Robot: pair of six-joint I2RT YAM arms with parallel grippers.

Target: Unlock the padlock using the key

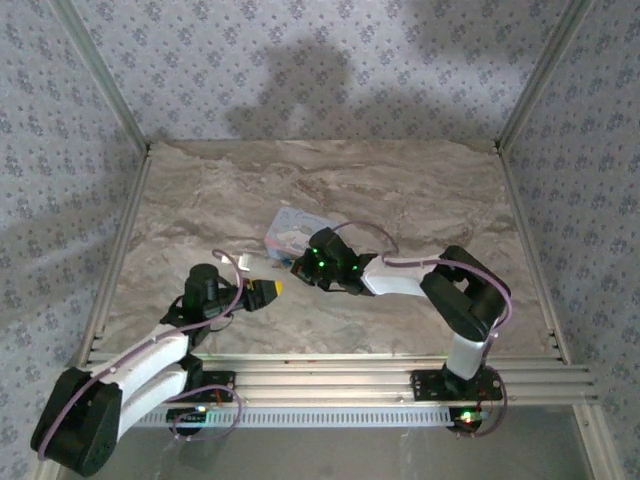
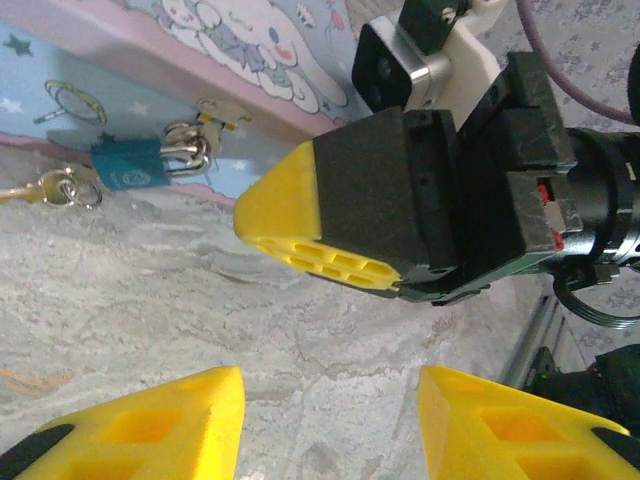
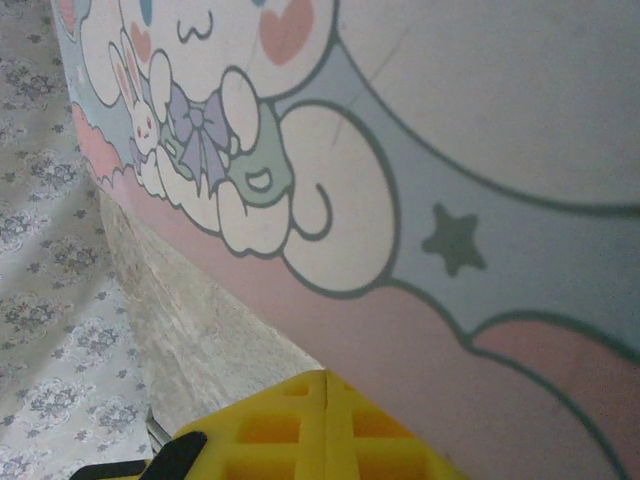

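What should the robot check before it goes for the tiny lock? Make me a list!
1. Padlock in sight: ok, it hangs from the latch of the cartoon tin.
2. Key in sight: ok, it is on a ring just left of the padlock.
3. Key in the padlock: not ok, it lies on the table.
4. Left gripper ready: ok, open and empty.
5. Right gripper out of the way: not ok, it is shut and close in front of the left one.
6. Padlock opened: not ok, it is shut.
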